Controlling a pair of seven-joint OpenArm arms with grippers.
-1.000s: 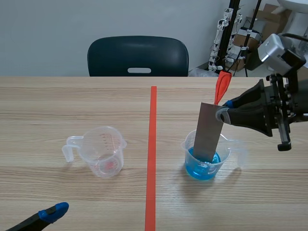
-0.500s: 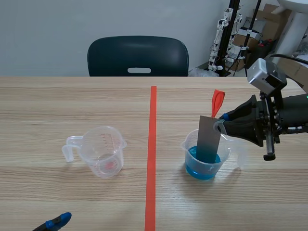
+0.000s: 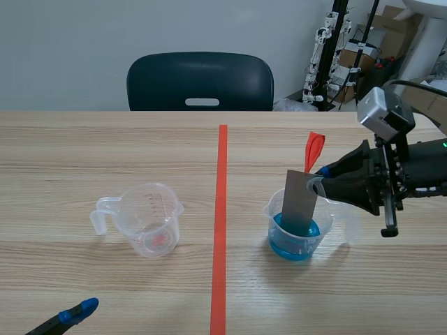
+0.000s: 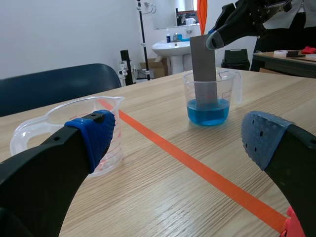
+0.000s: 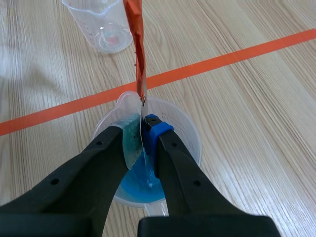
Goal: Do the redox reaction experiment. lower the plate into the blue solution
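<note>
Two clear plastic cups on the table [image 3: 105, 153], but only one matters right now:

- The right gripper [image 3: 320, 179] is clamped on the top edge of the grey metal plate [image 3: 300, 202], one pad on each flat face. An orange-red strip [image 3: 314, 148] sticks up from that same top edge.
- The plate's bottom end is down inside the measuring cup [image 3: 274, 216], dipping into the blue solution [image 3: 293, 246]. Most of the plate shows above the rim.
- The plate's long axis is close to upright, with the top tipped a bit toward the right arm. The short edge points down into the liquid and the strip end points up.
- Handling, my guess: it's a thin sheet, so stiff and light, but the smooth faces could slip between the pads. Gripping at the top edge looks like the right call, since it keeps the pads out of the liquid.
- The cup looks light too, so I'd expect it to skid or tip if the plate leans on its wall. Go straight down.
- The left gripper [image 4: 180, 140] hangs low over the near edge of the table with its fingers spread wide and nothing between them.
- The second measuring cup [image 3: 148, 222] sits across the tape line [image 3: 221, 223], well apart from the first. It has no liquid in it, just a faint reddish smudge at the bottom.
</note>
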